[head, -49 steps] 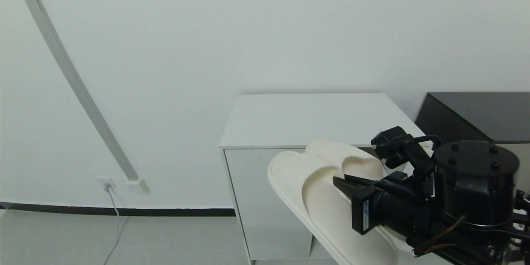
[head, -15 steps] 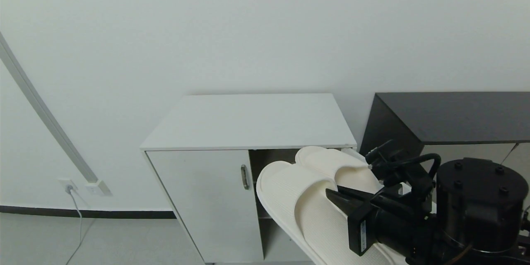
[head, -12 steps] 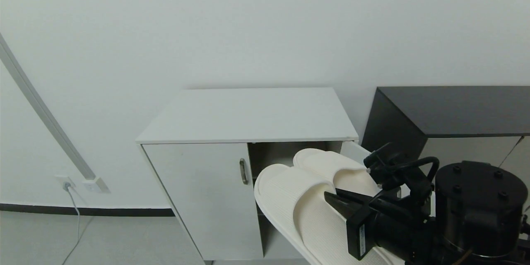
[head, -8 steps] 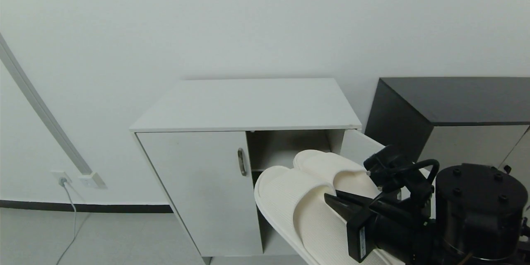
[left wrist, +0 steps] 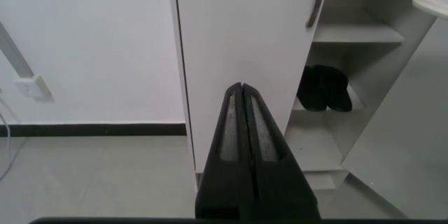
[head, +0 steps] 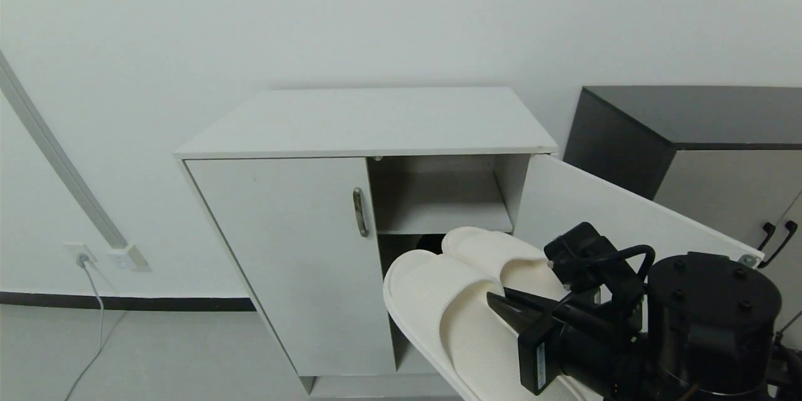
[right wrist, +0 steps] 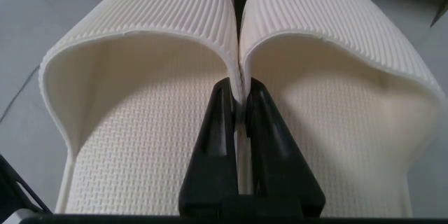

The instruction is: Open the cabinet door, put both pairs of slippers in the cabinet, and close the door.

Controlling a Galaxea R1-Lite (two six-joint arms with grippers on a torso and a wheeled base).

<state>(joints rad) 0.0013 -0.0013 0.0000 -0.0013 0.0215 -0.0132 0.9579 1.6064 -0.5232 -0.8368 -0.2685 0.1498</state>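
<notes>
A white cabinet (head: 376, 119) stands against the wall. Its left door (head: 282, 250) with a metal handle (head: 358, 212) is closed, and its right door (head: 601, 213) is swung open. A pair of black slippers (left wrist: 325, 87) lies on the lower shelf inside. My right gripper (head: 495, 297) is shut on the touching inner edges of a pair of white slippers (head: 451, 288), held side by side just in front of the open compartment. The right wrist view shows that gripper (right wrist: 238, 87) pinching both white slippers (right wrist: 140, 105). My left gripper (left wrist: 241, 91) is shut on nothing, low before the closed door (left wrist: 238, 28).
A dark cabinet (head: 689, 113) with black handles (head: 774, 235) stands right beside the open door. A wall socket with a cable (head: 78, 257) and a slanted wall strip (head: 56, 163) are at the left. Grey floor (head: 156, 351) lies open left of the cabinet.
The whole head view has shifted: the camera turned toward and neared the cabinet, so the open compartment and door came into sight. The white slippers stay held in my right gripper.
</notes>
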